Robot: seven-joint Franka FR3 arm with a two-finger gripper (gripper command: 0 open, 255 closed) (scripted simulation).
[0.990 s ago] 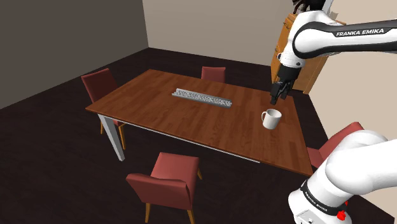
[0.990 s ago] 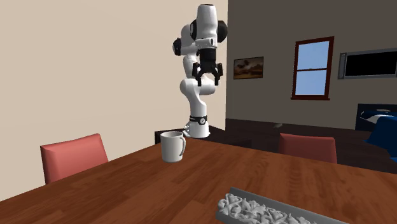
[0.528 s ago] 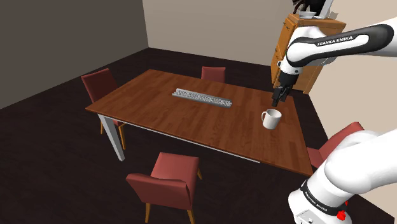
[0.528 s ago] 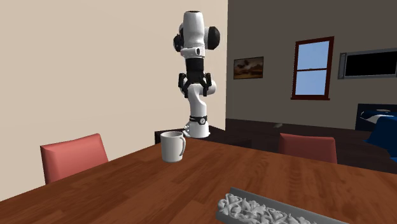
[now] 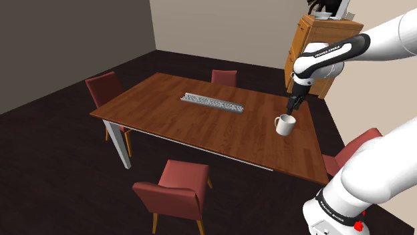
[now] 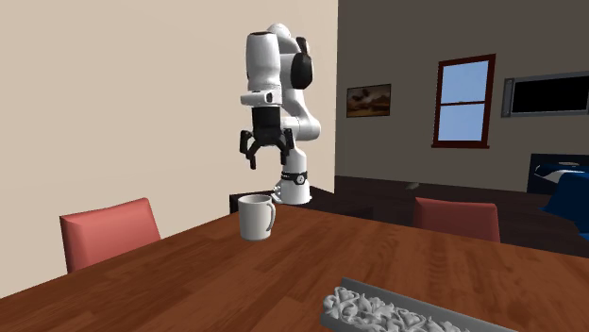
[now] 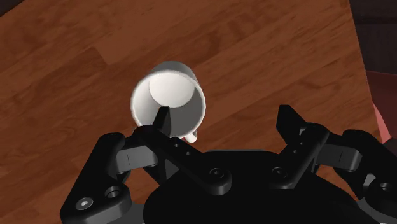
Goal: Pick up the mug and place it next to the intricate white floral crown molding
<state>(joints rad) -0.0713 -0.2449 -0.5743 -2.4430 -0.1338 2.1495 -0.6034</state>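
Note:
A white mug stands upright on the wooden table, near the end closest to the stand. My black gripper hangs open just above and behind it, touching nothing. In the second exterior view the gripper hovers well above the mug, fingers spread. In the wrist view the mug lies below the left fingertip, not between the fingers, and the gripper is open and empty. The pale ornate molding strip lies along the table's middle, and the molding is in the foreground of the second exterior view.
Red chairs stand around the table: one at the near side, one at the far left, one at the back and one by the stand. A wooden cabinet stands against the wall behind the arm.
The arm has swung down and the gripper has dropped closer to the mug, still open. The mug and molding have not moved.

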